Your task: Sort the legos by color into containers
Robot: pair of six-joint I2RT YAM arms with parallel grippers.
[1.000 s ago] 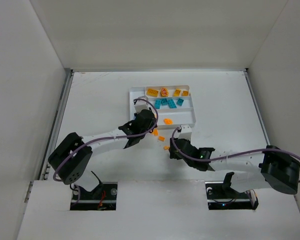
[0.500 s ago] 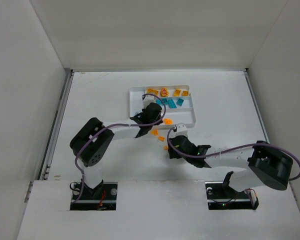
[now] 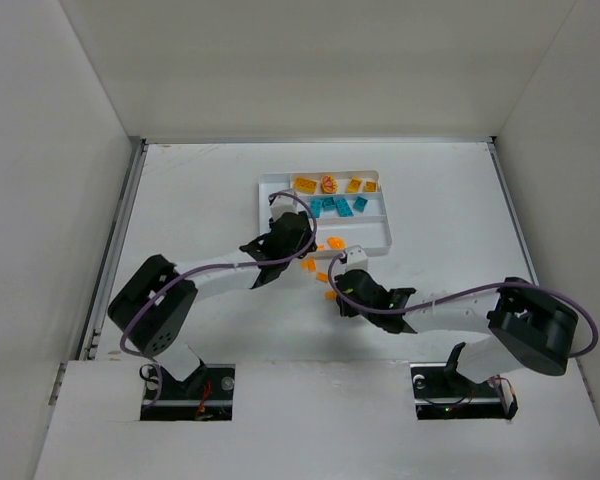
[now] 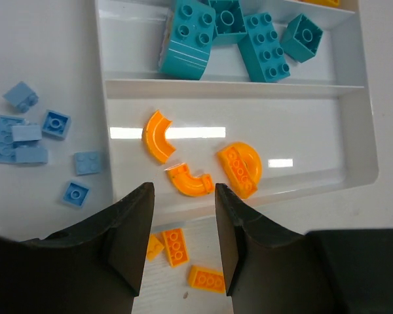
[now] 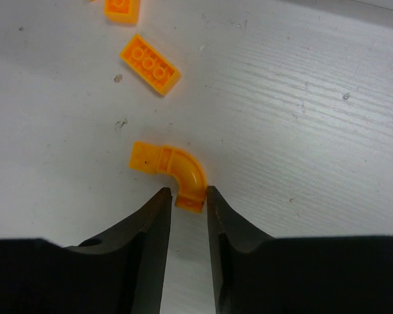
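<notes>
As orange curves (image 4: 158, 135) lie in nearest section of tray (image 4: 314, 131), L pincer (image 4: 182, 212) hovers released at its 6 o'clock; R pincer (image 5: 188, 201) clenched on orange elbow (image 5: 167, 160), flat on counter (image 5: 301, 118), for pickup.

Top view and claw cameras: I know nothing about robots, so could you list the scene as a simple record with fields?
tray: white, divided, on the table
far section: yellow-orange bricks
middle section: teal bricks
near section: three orange curved pieces
left section: light blue bricks
loose on table: small yellow-orange bricks by its near edge
left claw: open, empty, above the tray's near edge
right claw: jaws close on either side of one end of a curved orange piece on the table; firm grip unclear
</notes>
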